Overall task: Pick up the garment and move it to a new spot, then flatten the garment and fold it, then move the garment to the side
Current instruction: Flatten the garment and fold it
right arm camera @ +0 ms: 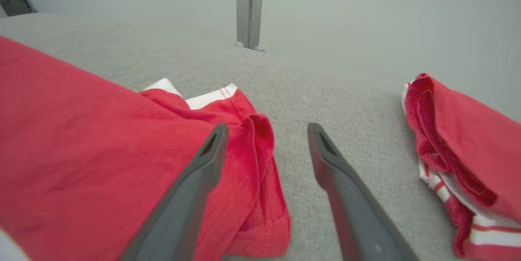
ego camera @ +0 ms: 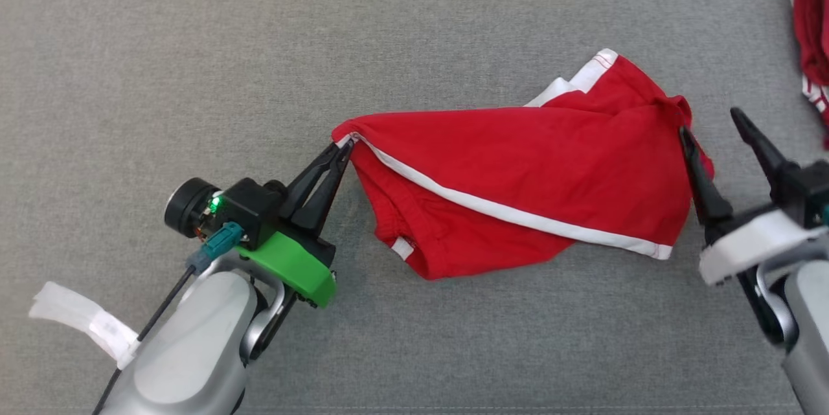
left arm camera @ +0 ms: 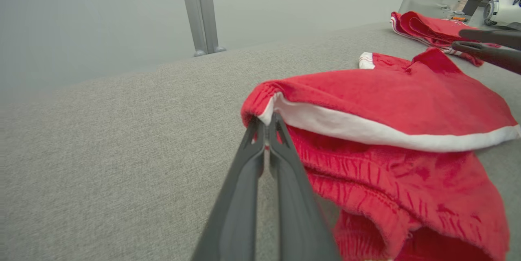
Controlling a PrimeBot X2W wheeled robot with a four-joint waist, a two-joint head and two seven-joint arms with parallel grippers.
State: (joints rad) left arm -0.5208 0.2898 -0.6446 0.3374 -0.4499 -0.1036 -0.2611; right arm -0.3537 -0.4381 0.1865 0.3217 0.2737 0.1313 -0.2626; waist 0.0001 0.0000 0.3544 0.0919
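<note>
The garment [ego camera: 518, 182] is a pair of red shorts with white trim, lying loosely doubled over on the grey cloth surface. My left gripper [ego camera: 343, 148] is shut on its left corner, pinching the white-edged hem [left arm camera: 266, 120]. At the garment's right end my right gripper [ego camera: 709, 120] stands open. Its left finger [right arm camera: 191, 187] is over the red cloth [right arm camera: 93, 151], its right finger [right arm camera: 346, 196] is over bare surface, and nothing sits between them.
A second red and white garment [ego camera: 813, 33] lies folded at the far right edge, close to my right gripper [right arm camera: 460, 147]. The grey padded surface [ego camera: 259, 46] stretches wide to the left and behind. A metal post [left arm camera: 201, 8] stands beyond the far edge.
</note>
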